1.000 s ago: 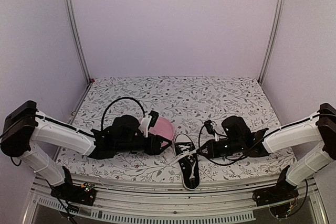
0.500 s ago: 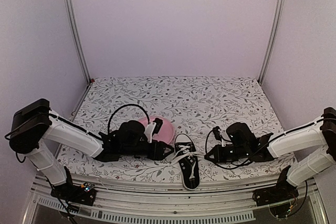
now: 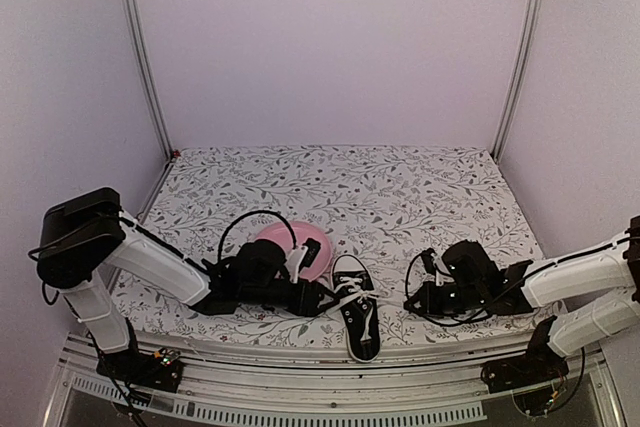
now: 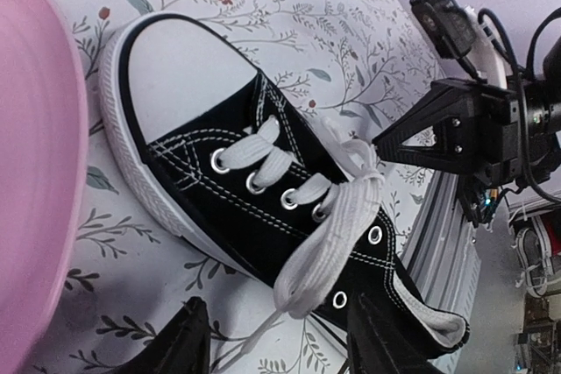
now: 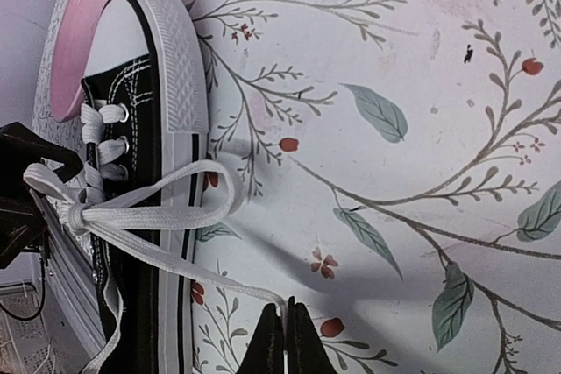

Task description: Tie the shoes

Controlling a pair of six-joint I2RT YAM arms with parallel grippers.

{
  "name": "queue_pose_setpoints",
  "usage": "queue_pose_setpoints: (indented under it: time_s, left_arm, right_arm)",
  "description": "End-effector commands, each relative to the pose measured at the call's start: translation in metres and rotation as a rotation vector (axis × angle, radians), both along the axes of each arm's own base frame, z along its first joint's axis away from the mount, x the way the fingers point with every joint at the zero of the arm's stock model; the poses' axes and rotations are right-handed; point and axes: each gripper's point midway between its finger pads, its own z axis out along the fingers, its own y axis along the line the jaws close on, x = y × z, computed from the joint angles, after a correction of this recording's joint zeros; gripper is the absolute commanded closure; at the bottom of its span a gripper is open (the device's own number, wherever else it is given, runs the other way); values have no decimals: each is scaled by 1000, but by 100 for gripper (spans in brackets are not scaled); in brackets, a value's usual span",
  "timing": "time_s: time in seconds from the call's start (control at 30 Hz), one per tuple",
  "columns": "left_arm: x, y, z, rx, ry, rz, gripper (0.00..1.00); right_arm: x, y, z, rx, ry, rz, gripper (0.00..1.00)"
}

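Note:
The black sneaker (image 3: 356,315) with white toe cap lies near the table's front edge, toe pointing away. In the left wrist view its white laces (image 4: 337,216) are gathered in a knot with a loop hanging over the shoe's (image 4: 254,190) side. My left gripper (image 4: 285,352) is open just left of the shoe (image 5: 140,172), the hanging loop between its fingers (image 4: 188,348), untouched. My right gripper (image 5: 287,314) is shut on the end of a lace (image 5: 166,251) that runs from the knot across the sole to its tips. From above, the right gripper (image 3: 414,299) sits right of the shoe and the left gripper (image 3: 325,298) by its left side.
A pink plate (image 3: 283,242) lies behind and left of the shoe, partly under the left arm, its rim (image 4: 39,181) close to the toe cap. The table's front rail (image 3: 330,382) runs just past the heel. Floral cloth (image 3: 400,197) covers the table.
The right gripper has drawn away to the right with the lace end, stretching it out from the shoe. The left arm has swung forward and right, closer to the shoe's side.

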Motion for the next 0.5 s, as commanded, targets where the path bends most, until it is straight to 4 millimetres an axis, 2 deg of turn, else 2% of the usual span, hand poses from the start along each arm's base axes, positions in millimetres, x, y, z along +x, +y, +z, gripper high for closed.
queue_pose_setpoints:
  time_s: [0.0,0.47]
  left_arm:
    - [1,-11,8,-44,-7,1,48]
    - [4,-23,14,-76,-18,-21,50]
  right_arm:
    - [-1,-11,-4,-20,11,-40,98]
    - [-6,-30,-6,-41,30,-99,98]
